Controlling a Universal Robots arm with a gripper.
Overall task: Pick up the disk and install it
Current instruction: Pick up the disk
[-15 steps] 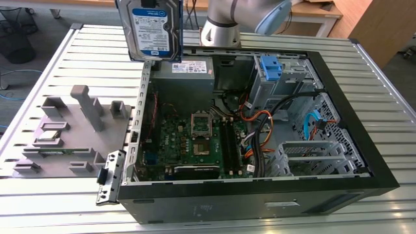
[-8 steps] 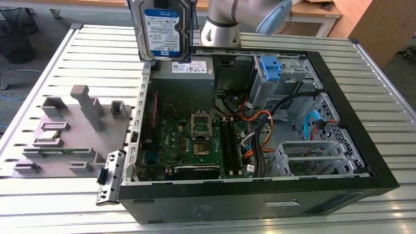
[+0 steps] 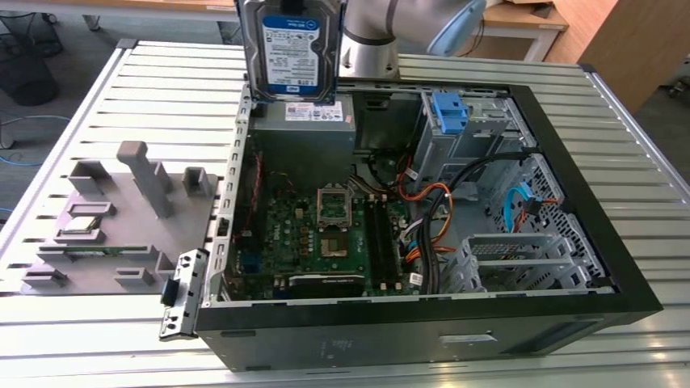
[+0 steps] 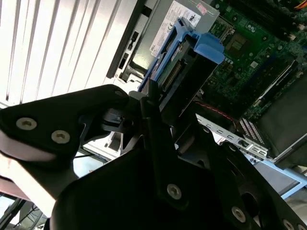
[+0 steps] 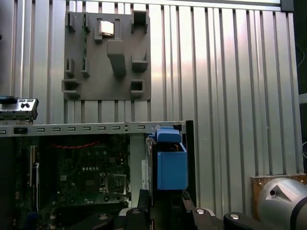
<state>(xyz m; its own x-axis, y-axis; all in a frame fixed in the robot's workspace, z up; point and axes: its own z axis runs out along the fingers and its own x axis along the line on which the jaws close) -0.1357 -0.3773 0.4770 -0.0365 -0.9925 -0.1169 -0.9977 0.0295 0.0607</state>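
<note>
The disk is a silver-grey drive with a blue-and-white label. It hangs upright in the air over the back edge of the open computer case, just above the grey power-supply box. In the second wrist view its bright blue bracket frames the disk, and my gripper is shut on the disk's near end with black fingers on either side. The first wrist view looks along the disk's blue bracket from my gripper, with the case wall directly below it.
Inside the case lie the motherboard, bundled cables, a bare blue bracket in the upper bay and a metal drive cage. A grey fixture plate with pegs sits on the slatted table at the exterior view's left.
</note>
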